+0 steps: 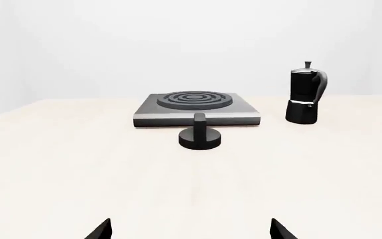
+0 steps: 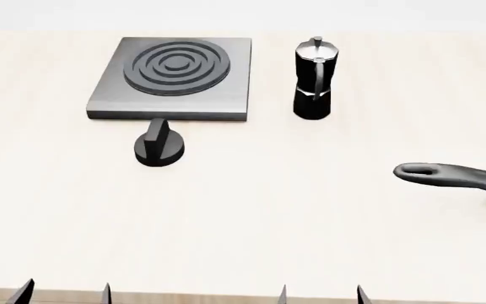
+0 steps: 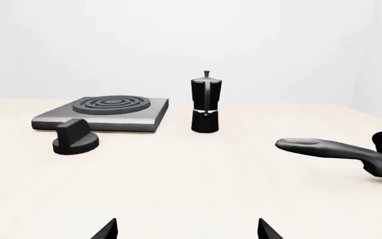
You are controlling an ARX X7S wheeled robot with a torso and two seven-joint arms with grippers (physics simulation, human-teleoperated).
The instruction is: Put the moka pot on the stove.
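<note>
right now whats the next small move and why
Probably reach the right end effector forward toward the moka pot. The pot stands upright on the table beside the stove, not on it, and both end effectors sit open at the near edge holding nothing. The pot is on the right arm's side, with its handle facing the robot.

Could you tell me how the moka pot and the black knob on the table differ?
The moka pot is tall, faceted and narrow-waisted, with a silvery lid; the knob is short and round with a raised ridge. The pot stands beside the stove, to its right in the head view; the knob sits in front of it. Both are black and upright.
</note>
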